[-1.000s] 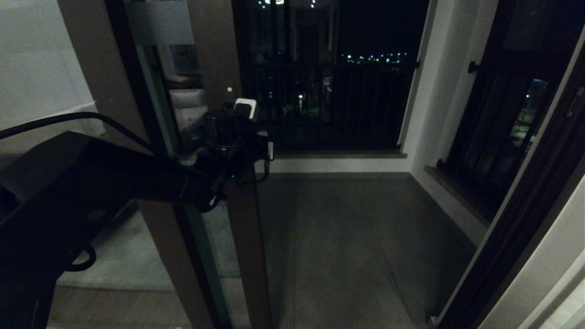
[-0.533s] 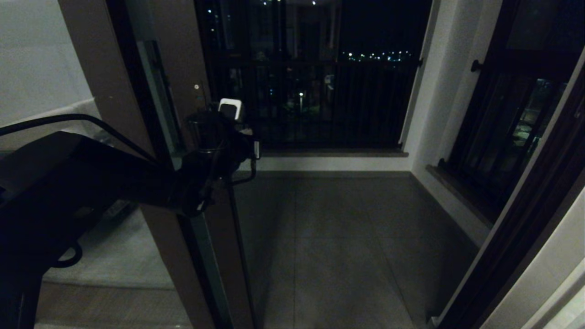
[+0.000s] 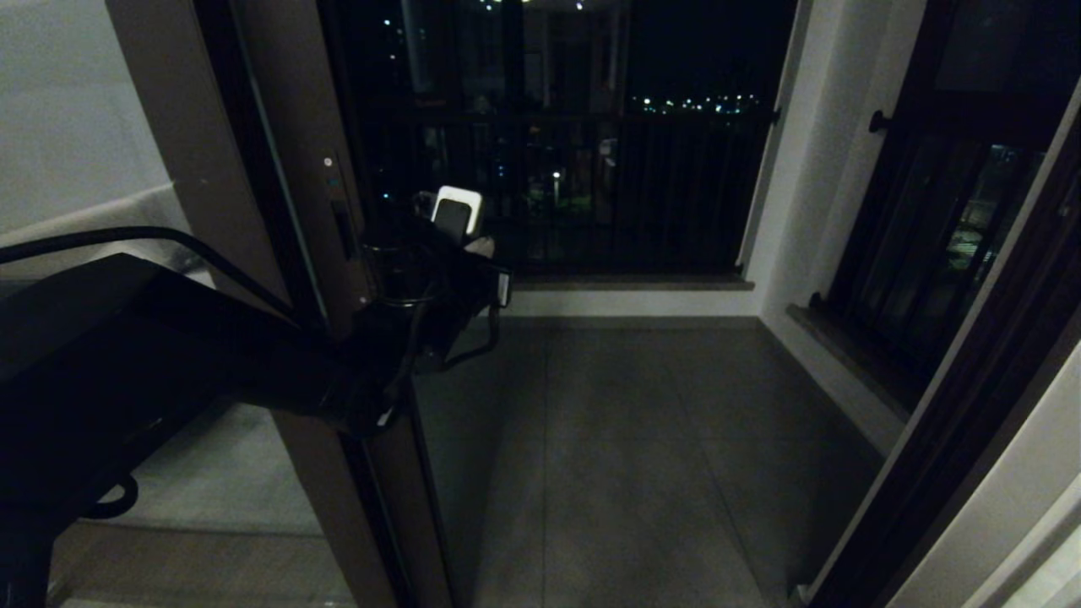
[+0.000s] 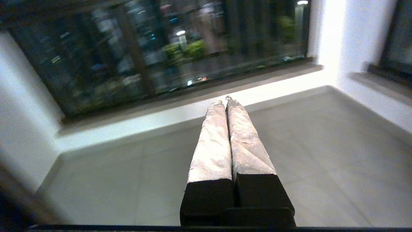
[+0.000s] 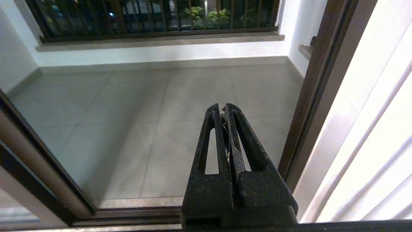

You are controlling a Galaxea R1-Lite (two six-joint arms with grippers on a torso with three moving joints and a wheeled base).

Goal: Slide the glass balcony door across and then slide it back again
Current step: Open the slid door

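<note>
The glass balcony door (image 3: 311,127) stands far left, its dark brown stile stacked against another brown stile. A narrow handle slot (image 3: 343,230) and a small silver screw (image 3: 328,160) show on it. My left arm's wrist (image 3: 422,279) reaches in front of the stile at handle height. In the left wrist view the left gripper (image 4: 225,101) is shut on nothing and points over the balcony floor, right of the door edge (image 4: 13,193). The right gripper (image 5: 223,108) is shut and empty, low by the threshold. The door stile (image 5: 42,167) runs past it.
The doorway opens onto a grey tiled balcony floor (image 3: 642,439). A dark barred railing (image 3: 608,194) closes the far side above a low white wall. A dark window with black bars (image 3: 920,245) is on the right, beside the brown door jamb (image 5: 317,96). The floor track (image 5: 128,214) lies below.
The door has slid left, widening the opening. My left wrist went left with it, then came back right and slightly down, now off the stile's edge.
</note>
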